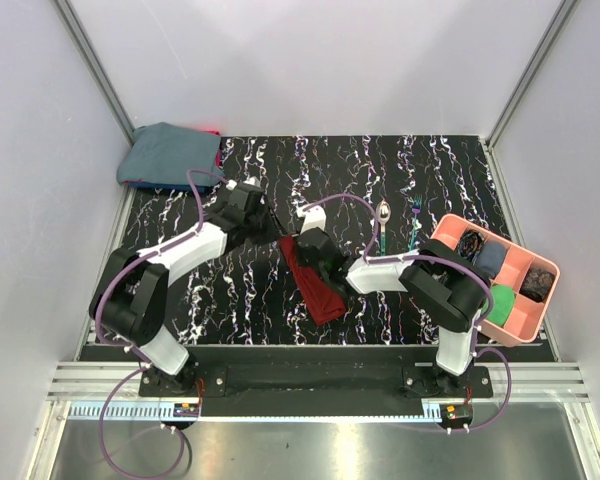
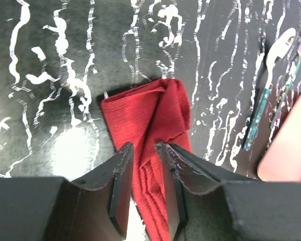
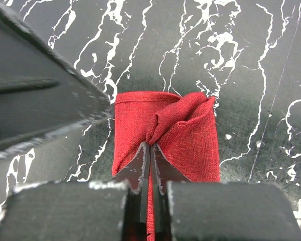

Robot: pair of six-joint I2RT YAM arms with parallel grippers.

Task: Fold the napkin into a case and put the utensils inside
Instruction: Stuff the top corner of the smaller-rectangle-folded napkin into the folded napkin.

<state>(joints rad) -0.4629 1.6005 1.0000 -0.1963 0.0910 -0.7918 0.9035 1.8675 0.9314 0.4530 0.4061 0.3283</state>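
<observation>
The right pincer (image 3: 150, 146) is clamped tight on a puckered fold of the red napkin (image 3: 185, 125), which lies folded into a narrow strip on the marbled table (image 3: 251, 60), under and just ahead of its tips. The left pincer (image 2: 144, 148) stands over the same cloth with its jaws apart (red shows in the gap). The spoon (image 1: 382, 225) and a teal-handled utensil (image 1: 415, 225) lie off to the right pincer's right, short of the pink tray (image 1: 525, 335).
</observation>
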